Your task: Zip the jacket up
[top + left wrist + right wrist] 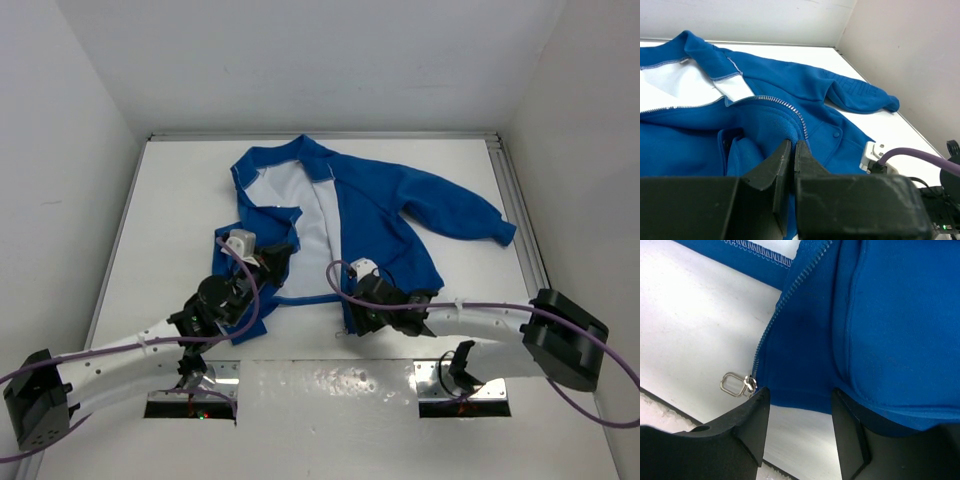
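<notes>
jacket (380, 215) open on the table (180, 200), collar away from both grippers, hem at their tips.
its long axis runs from the grippers out to the collar, one sleeve trailing off past the right gripper (352, 318). left gripper (792, 150) is clenched on the jacket's zipper edge. right gripper's jaws stand apart, straddling the other front's hem corner, the metal pull (732, 385) just outside one finger.

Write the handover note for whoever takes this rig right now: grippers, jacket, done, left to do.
Left gripper: shut on the jacket front edge beside the zipper teeth.
Right gripper: open, jaws astride the bottom hem, next to the zipper pull.
Jacket: on the table, left gripper holding one side up, front open, white lining showing.
Done: nothing zipped.
Left: join the zipper halves, pull up.
</notes>
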Robot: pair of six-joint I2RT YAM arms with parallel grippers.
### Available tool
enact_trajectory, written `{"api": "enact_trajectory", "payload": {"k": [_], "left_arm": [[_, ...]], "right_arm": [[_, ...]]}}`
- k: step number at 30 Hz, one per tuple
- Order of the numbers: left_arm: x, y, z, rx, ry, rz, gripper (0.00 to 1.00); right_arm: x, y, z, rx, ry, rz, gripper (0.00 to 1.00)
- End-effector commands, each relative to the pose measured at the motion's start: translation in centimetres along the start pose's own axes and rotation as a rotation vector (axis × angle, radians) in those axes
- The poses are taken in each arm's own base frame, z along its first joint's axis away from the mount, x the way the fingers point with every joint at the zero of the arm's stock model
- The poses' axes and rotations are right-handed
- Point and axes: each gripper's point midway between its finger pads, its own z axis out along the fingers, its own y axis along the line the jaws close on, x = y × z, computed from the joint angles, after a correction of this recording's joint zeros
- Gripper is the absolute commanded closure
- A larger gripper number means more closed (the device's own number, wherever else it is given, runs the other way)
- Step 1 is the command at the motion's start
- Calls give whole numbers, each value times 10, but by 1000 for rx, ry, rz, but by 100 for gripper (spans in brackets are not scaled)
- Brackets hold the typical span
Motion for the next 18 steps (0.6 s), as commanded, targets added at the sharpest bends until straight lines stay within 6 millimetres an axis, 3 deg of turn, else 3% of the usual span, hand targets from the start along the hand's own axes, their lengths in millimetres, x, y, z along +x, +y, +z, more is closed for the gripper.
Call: {"api": "enact_trajectory", "payload": {"k": [1, 9, 18], "left_arm": [[-21, -5, 0, 5, -66, -43, 100], [-24, -3, -2, 0, -80, -53, 100], [-30, 7, -6, -51, -101, -59, 100]], "right_arm": [[-17, 9, 1, -8, -37, -4, 49], [-4, 16, 8, 6, 11, -45, 49], [-11, 4, 8, 156, -7, -111, 51]]}}
